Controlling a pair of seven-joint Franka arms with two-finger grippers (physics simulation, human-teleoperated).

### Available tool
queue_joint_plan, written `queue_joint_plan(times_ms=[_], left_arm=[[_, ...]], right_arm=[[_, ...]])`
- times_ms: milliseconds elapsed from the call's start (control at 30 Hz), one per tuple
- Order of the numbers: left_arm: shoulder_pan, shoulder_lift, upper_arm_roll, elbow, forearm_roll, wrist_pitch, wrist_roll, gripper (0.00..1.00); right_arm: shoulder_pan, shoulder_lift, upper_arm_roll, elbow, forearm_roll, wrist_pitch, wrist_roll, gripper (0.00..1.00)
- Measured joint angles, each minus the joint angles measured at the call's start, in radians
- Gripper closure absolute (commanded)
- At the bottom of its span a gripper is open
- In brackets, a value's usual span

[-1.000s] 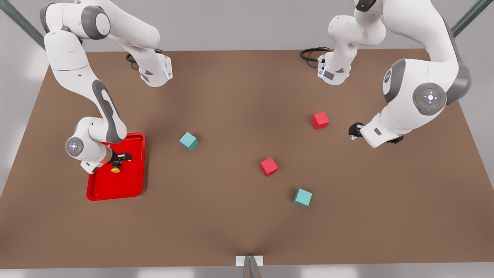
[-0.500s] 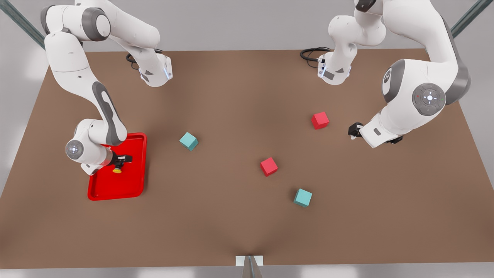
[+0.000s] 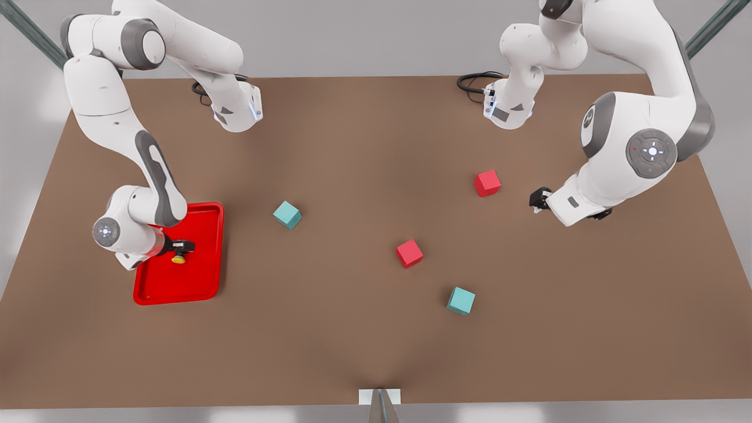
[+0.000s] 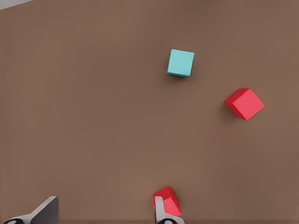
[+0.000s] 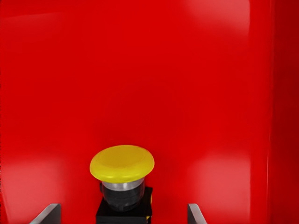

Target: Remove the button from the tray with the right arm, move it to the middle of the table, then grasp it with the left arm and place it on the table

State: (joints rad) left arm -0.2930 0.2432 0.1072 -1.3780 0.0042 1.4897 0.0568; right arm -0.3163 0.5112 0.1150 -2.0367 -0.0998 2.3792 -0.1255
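I see the right gripper point(image 3: 180, 247) over the tray point(image 3: 200, 288), fingers spread, the button point(image 5: 122, 179) lying on its side between them, not yet pinched. The left gripper point(image 3: 536, 198) waits well apart, fingers spread and empty.

A pale grey wall point(image 3: 364, 35) is standing behind the big brown table point(image 3: 352, 147). Two dark metal bars point(image 3: 714, 23) are leaning in the top corners.
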Motion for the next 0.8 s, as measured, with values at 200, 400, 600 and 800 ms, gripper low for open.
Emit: queue_joint_plan(times_ms=[200, 400, 600, 800], left_arm=[[0.0, 0.005, 0.0, 0.0, 0.0, 0.001, 0.0, 0.0], [0.0, 0.006, 0.0, 0.0, 0.0, 0.001, 0.0, 0.0], [0.0, 0.007, 0.0, 0.0, 0.0, 0.0, -0.001, 0.0], [0.0, 0.008, 0.0, 0.0, 0.0, 0.0, -0.001, 0.0]], right_arm=[[0.005, 0.002, 0.0, 0.0, 0.004, 0.006, 0.009, 0.1], [0.006, 0.006, 0.0, 0.001, 0.004, 0.008, 0.016, 0.25], [0.008, 0.009, 0.0, 0.003, 0.01, 0.01, 0.015, 0.56], [0.015, -0.03, 0.039, 0.06, 0.013, -0.037, 0.004, 0.55]])
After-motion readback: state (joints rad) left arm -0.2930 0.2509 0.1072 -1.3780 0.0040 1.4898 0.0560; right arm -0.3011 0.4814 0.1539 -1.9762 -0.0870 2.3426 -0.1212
